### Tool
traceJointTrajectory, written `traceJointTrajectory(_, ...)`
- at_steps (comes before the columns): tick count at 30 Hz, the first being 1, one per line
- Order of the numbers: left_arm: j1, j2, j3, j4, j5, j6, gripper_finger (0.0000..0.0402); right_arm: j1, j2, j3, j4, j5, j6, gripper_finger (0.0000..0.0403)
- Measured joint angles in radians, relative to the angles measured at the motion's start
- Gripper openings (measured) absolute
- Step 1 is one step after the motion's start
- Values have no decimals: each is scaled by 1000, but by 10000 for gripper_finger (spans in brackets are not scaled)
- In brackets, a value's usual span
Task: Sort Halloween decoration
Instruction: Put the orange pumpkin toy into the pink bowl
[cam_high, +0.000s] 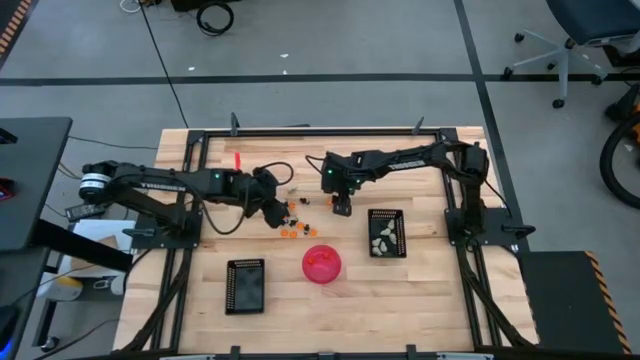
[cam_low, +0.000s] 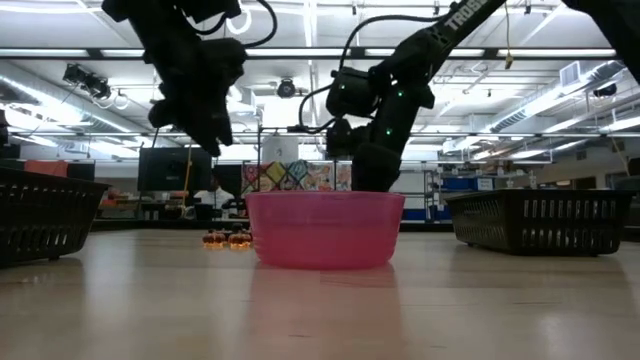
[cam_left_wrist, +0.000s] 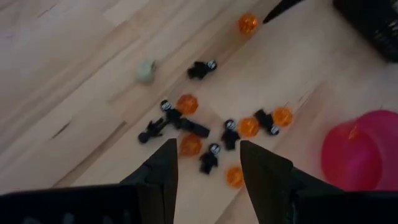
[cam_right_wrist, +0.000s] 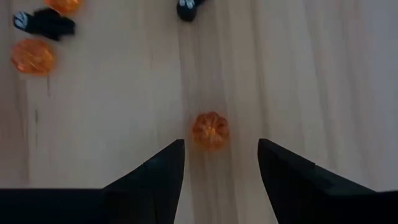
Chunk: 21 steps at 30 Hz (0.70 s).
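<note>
A: Both dark arms reach in over the pale wooden table (cam_high: 420, 300), meeting near its middle. The left gripper (cam_left_wrist: 208, 163) hangs above the scatter of tiny orange and black Halloween pieces (cam_left_wrist: 214, 134), fingers spread apart and holding nothing.

B: And that scatter sits mid-table, just far of the round pink-red plastic bowl (cam_high: 322, 264). One pale whitish-green piece (cam_left_wrist: 146, 70) lies a little apart from the cluster.

A: Over to the right gripper (cam_right_wrist: 221, 163): jaws parted, empty, hovering over a single orange pumpkin-shaped bead (cam_right_wrist: 210, 130) that lies between the two fingertips' lines on the wood.

B: More orange and black bits show beyond it in that wrist view. On the right, the black rectangular grid tray (cam_high: 387, 232) already carries a few whitish pieces.

A: Its twin, the other black grid tray (cam_high: 246, 286), sits on the near left, beside the bowl. There's nothing in it.
</note>
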Motion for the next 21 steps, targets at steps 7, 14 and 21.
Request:
traceJointTrajectory(7,-1,-3,-1,-23,13,-30,149,19,44,0,36,-11,-58,206)
traceJointTrajectory(14,-40,-23,-1,-47,41,-45,149,44,63,2,77,0,-103,197)
traceJointTrajectory(21,-86,-42,0,-92,39,-64,149,50,77,4,68,-8,-104,132)
